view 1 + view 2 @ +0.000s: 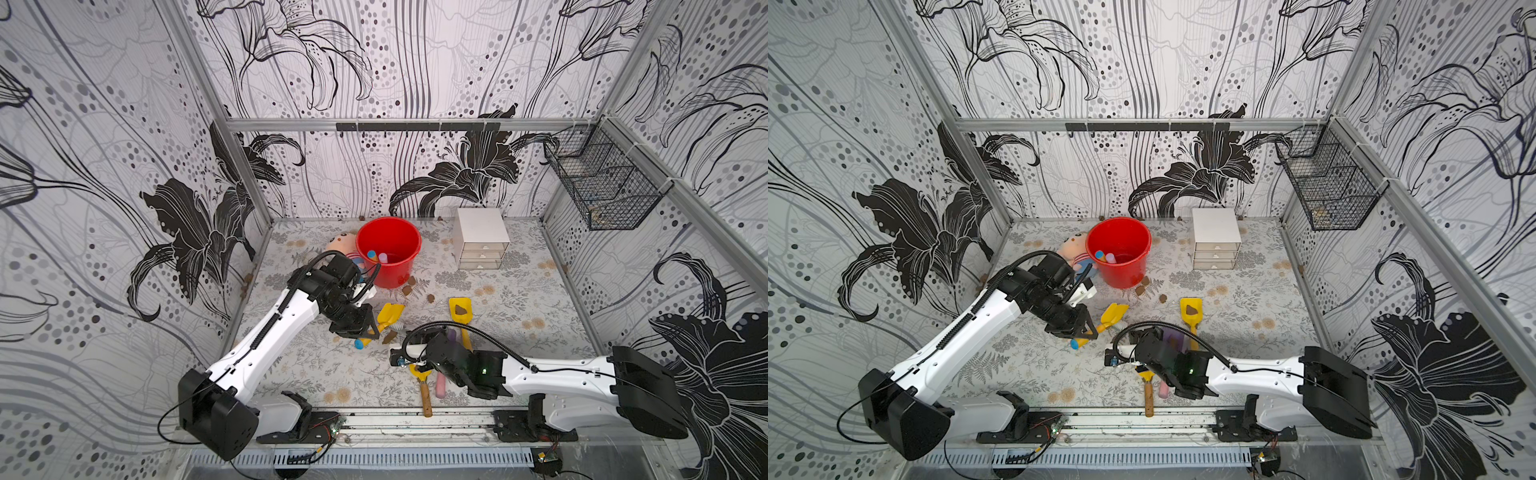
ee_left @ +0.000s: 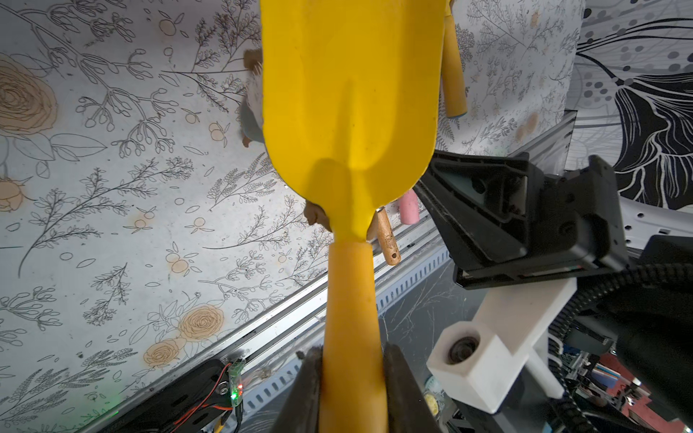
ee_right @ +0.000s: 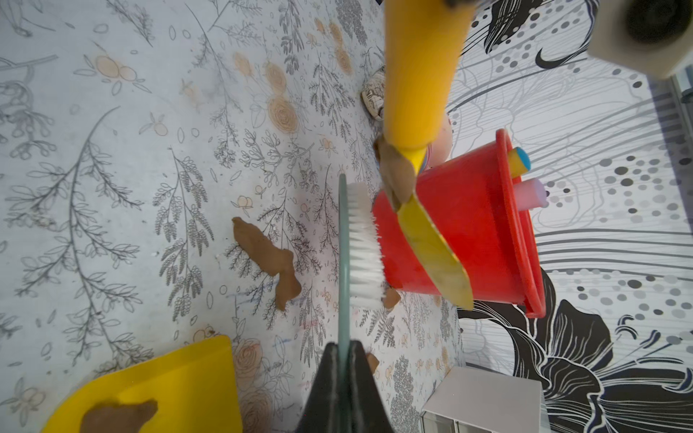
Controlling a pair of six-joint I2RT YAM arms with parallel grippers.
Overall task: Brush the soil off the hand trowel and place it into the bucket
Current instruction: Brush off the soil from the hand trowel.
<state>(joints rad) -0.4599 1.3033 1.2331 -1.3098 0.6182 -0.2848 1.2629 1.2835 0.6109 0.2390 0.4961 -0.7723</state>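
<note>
On the floral-printed grey tabletop (image 1: pixel 519 299) walled by black-and-white lily-patterned panels (image 1: pixel 104 166), the left gripper (image 2: pixel 352 378) clamps a yellow plastic hand trowel (image 2: pixel 348 93), the right gripper (image 3: pixel 343 360) a white-bristled brush (image 3: pixel 362 240).

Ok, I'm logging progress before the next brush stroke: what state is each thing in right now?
Left end effector: shut on the trowel handle.
Right end effector: shut on the brush handle.
Trowel: raised, soil clump clinging near its neck.
Brush: bristles facing the blade.
Bucket: upright, holding two tool handles.
Second shovel: lying flat, soil lump on its blade.
Drawer box: drawers shut.
</note>
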